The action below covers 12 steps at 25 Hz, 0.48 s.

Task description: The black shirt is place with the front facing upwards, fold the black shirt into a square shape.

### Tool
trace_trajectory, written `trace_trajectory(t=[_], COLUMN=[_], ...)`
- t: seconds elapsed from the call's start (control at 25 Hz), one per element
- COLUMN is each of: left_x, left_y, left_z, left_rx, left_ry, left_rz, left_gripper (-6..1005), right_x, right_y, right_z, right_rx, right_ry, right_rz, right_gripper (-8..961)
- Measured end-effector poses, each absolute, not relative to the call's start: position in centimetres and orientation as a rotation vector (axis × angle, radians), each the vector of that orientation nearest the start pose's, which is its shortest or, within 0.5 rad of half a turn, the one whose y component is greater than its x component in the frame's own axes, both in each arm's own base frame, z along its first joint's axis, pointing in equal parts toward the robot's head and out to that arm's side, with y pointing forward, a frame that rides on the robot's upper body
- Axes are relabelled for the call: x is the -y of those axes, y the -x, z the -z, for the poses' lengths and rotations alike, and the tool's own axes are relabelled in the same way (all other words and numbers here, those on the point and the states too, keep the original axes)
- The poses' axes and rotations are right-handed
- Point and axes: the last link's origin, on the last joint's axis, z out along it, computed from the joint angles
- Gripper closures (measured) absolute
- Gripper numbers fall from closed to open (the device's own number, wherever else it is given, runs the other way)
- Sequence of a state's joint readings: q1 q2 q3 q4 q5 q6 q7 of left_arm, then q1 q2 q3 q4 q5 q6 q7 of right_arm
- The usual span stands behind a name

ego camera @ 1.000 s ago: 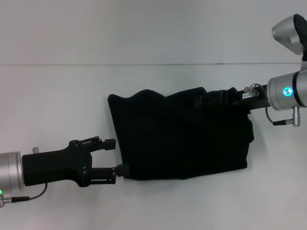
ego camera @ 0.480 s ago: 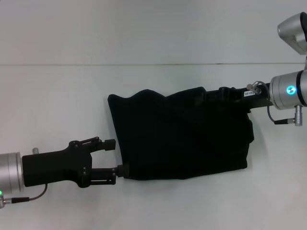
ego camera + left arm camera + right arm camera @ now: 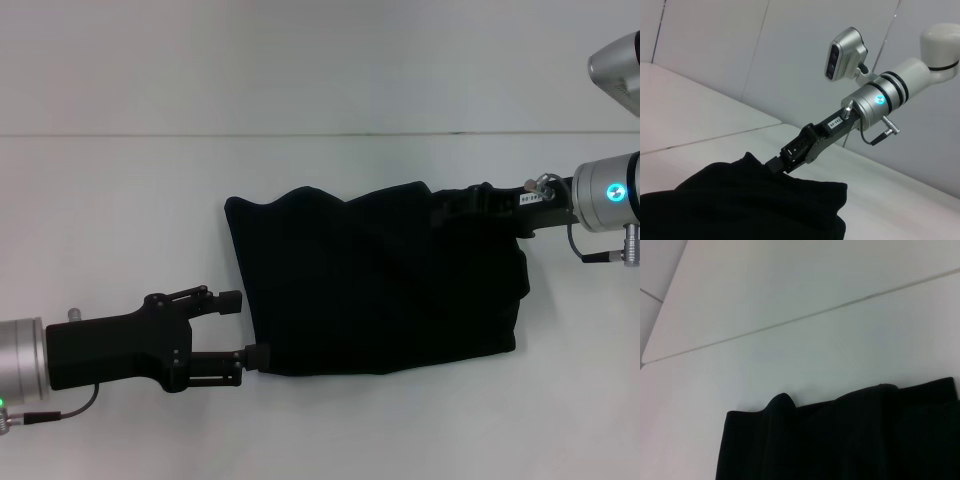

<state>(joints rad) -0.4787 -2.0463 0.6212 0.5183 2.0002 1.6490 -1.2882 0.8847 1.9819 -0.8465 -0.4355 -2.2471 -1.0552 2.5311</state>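
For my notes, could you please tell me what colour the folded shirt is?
The shirt is plain black, with no lettering showing; the head view shows it best.

Left hand (image 3: 236, 328) low, fingers apart, right hand (image 3: 478, 200) reaching inward, fingers unclear

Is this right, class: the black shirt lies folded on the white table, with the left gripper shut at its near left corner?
Not quite. The head view shows the left gripper open at the near left corner of the black shirt, its fingers spread apart. The shirt does lie folded on the white table.
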Motion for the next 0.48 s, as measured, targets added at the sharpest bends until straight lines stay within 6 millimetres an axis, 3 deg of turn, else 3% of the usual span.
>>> trace_trajectory(t=[0.48], left_x=[-29.74], left_y=[28.48], left_z=[0.25], left_rx=[0.695], left_ry=[2.725], left_rz=[0.832], left_gripper=[78], right_x=[-43.66], right_y=[-22.67], right_z=[1.97], right_rx=[-1.716], right_ry=[2.160], right_rz=[-0.320], right_gripper=[740])
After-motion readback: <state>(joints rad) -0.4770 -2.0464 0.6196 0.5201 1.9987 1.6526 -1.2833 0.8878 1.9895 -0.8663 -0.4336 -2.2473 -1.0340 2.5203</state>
